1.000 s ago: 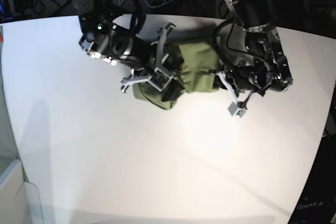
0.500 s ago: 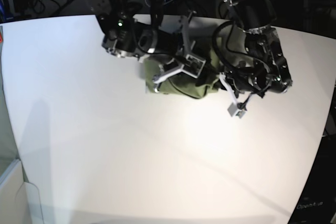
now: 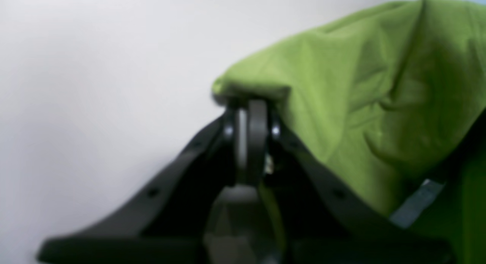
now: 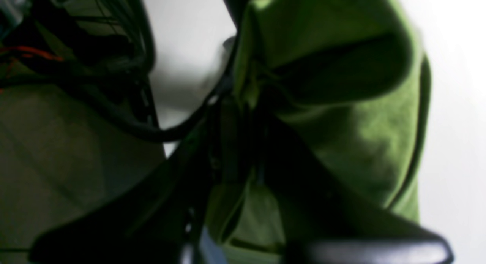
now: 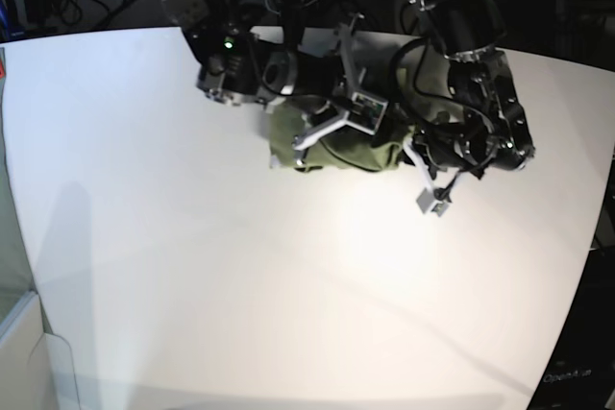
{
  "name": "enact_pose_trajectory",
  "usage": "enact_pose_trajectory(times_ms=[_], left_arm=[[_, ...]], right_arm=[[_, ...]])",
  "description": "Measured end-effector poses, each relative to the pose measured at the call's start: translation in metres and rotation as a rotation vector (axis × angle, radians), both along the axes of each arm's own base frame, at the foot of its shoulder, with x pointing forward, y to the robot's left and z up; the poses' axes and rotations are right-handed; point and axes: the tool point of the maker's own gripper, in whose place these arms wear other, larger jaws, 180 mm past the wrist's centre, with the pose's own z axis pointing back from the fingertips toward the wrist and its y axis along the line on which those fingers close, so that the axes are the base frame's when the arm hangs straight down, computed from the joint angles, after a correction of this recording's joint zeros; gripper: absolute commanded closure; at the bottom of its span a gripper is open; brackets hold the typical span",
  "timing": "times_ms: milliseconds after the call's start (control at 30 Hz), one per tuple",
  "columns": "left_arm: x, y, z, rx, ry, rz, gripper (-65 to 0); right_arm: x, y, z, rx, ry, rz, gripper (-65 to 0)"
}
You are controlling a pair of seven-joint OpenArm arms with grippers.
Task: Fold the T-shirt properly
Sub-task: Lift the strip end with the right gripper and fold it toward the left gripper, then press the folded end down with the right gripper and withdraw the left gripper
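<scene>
The left gripper point(image 3: 248, 116) is pinched narrow on a rolled edge of the T-shirt point(image 3: 360, 104), which hangs just beside and beyond its tips. The right gripper point(image 4: 243, 104) is likewise clamped on a fold of green cloth, though blur leaves the exact bite uncertain. Between both tools the garment is bunched on the white table point(image 5: 288, 285). A fold-over is judged underway; laying the carried edge flat before release is called for next.

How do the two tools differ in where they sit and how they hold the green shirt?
The right tool sits over the middle of the T-shirt; the left tool sits at its edge nearest that arm. The right tool's cloth bunches in dark folds; the left tool's cloth drapes over its tip. Both are shut on the fabric above the white table.
</scene>
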Motion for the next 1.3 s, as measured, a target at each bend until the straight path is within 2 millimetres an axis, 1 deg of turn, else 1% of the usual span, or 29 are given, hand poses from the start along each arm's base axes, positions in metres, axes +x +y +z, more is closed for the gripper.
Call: enact_pose_trajectory(times_ms=[100,200,367,467,500,567,633,700,800,833,900,1033,1100,1167,1200,1233,1300], left_arm=[[0.000,0.000,0.000,0.001,0.000,0.000,-4.2],[0.000,0.000,0.000,0.001,0.001,0.000,-4.2],[0.000,0.015,0.000,0.024,0.000,0.010,-4.2],[0.001,0.024,0.002,0.045,-0.005,0.012,-4.2],[-0.001,0.030,0.003,0.066,-0.005,0.012,-4.2],[-0.003,0.037,0.006,0.089,-0.009,0.013,-4.2],[-0.006,0.042,0.008,0.099,-0.010,0.010,-4.2],[-0.009,0.052,0.009,0.117,-0.004,0.008,-4.2],[-0.013,0.067,0.011,0.133,-0.002,0.014,-4.2],[-0.014,0.071,0.011,0.137,0.000,0.016,-4.2],[-0.015,0.078,0.012,0.140,-0.002,0.018,-4.2],[-0.017,0.086,0.012,0.158,0.003,0.020,-4.2],[-0.017,0.090,0.013,0.153,-0.002,0.042,-4.2],[-0.020,0.099,0.013,0.161,0.002,0.063,-4.2],[-0.022,0.103,0.012,0.163,0.005,0.072,-4.2],[-0.023,0.105,0.011,0.166,0.011,0.080,-4.2],[-0.024,0.106,0.012,0.168,0.012,0.078,-4.2]], right_arm=[[0.005,-0.002,-0.005,-0.016,0.003,-0.004,-0.4],[0.004,-0.002,-0.004,-0.013,0.002,-0.002,-0.6],[0.010,-0.002,-0.001,-0.013,-0.013,-0.005,-0.9],[0.009,-0.002,-0.002,-0.014,-0.010,-0.004,-1.7],[0.009,-0.002,-0.003,-0.012,-0.006,-0.003,-3.6],[0.008,-0.002,-0.011,-0.018,0.016,-0.002,-9.6],[0.007,-0.004,-0.023,-0.046,0.044,-0.002,-19.6],[0.008,-0.004,-0.031,-0.053,0.064,0.000,-29.7],[0.007,-0.006,-0.039,-0.073,0.082,-0.001,-42.1],[0.006,-0.005,-0.039,-0.070,0.082,-0.001,-44.8],[0.006,-0.004,-0.037,-0.062,0.082,0.003,-47.3],[0.004,-0.001,-0.035,-0.062,0.072,0.012,-47.3],[0.003,0.002,-0.024,-0.048,0.045,0.024,-47.3],[0.005,0.005,-0.006,-0.010,-0.002,0.023,-47.2],[0.006,0.004,0.000,0.000,-0.018,0.025,-47.2],[0.007,0.001,0.002,-0.001,-0.029,0.027,-47.2],[0.008,-0.007,-0.004,-0.037,-0.030,0.020,-46.9]])
